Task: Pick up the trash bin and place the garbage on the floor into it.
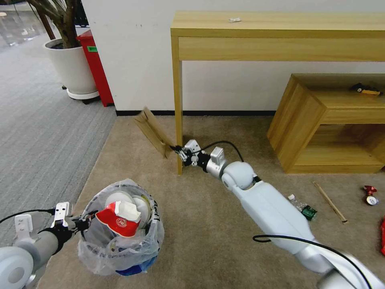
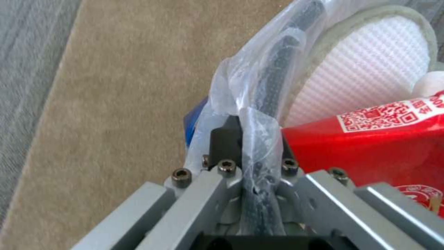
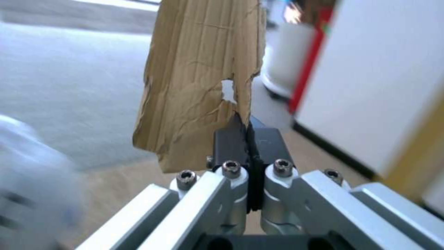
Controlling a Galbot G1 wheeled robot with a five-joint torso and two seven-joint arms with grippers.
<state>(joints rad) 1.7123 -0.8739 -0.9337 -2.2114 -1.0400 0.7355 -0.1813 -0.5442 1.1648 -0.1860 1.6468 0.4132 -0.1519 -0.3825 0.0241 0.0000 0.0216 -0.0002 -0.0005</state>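
closest to the robot, the left gripper [image 1: 82, 224] is clamped on the rim of the trash bin [image 1: 120, 228], pinching the rim through the plastic liner and holding the bin low on its left side. the bin already has a white insole [image 2: 365, 73] and a red-white cup [image 1: 118, 218] sitting in it.

further out, the right gripper [image 1: 178, 150] has its fingers pressed together on the bottom edge of a torn cardboard piece [image 1: 152, 130], right beside the leg of the wooden tabletop [image 1: 280, 24]. the cardboard's long axis runs away from the gripper, up and toward the wall.

so the relation that matters: the bin mouth sits nearer the robot and off to the left of the cardboard, well apart from it. i'd guess the right arm has to swing back and leftward to get above the opening.

still on the floor [image 1: 208, 224] to the right: a small bottle [image 1: 302, 208], a stick [image 1: 329, 202] and a red can [image 1: 369, 195].
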